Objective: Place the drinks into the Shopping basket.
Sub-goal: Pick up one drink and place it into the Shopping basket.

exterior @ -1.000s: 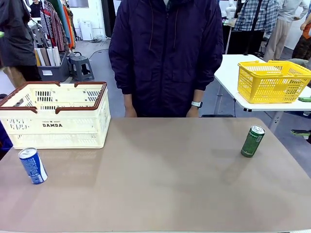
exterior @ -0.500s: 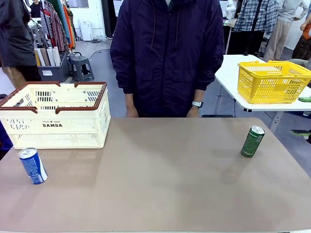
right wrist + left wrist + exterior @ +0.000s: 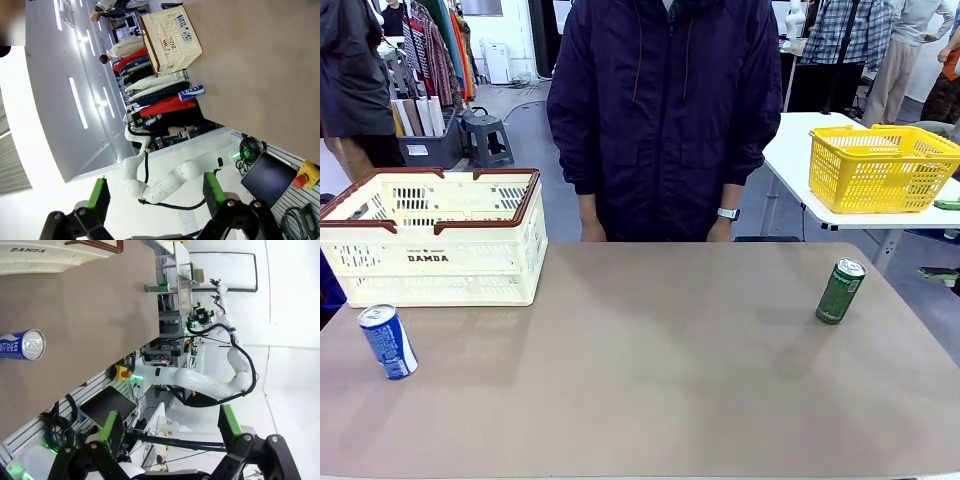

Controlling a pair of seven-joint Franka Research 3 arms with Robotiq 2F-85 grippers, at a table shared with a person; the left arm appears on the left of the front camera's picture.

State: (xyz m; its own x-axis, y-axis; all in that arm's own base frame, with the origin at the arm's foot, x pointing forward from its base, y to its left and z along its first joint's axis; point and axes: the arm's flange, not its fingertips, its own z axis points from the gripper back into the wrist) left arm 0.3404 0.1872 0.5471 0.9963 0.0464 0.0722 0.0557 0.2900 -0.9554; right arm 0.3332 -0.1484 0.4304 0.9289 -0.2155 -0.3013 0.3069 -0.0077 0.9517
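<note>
A blue-and-white drink can (image 3: 388,341) stands near the table's left front edge, just in front of the cream Shopping basket (image 3: 432,238) with its brown rim. A green drink can (image 3: 840,291) stands at the right side of the table. In the left wrist view the blue can (image 3: 22,344) and a corner of the basket (image 3: 55,255) show sideways; my left gripper (image 3: 170,427) is open, off the table. The right wrist view shows the basket (image 3: 171,35) and blue can (image 3: 190,93) far off; my right gripper (image 3: 155,195) is open with nothing between its fingers.
A person in a dark jacket (image 3: 665,110) stands at the table's far edge with arms hanging down. A yellow mesh basket (image 3: 880,165) sits on a white table behind at the right. Bare brown tabletop (image 3: 650,350) lies between the two cans.
</note>
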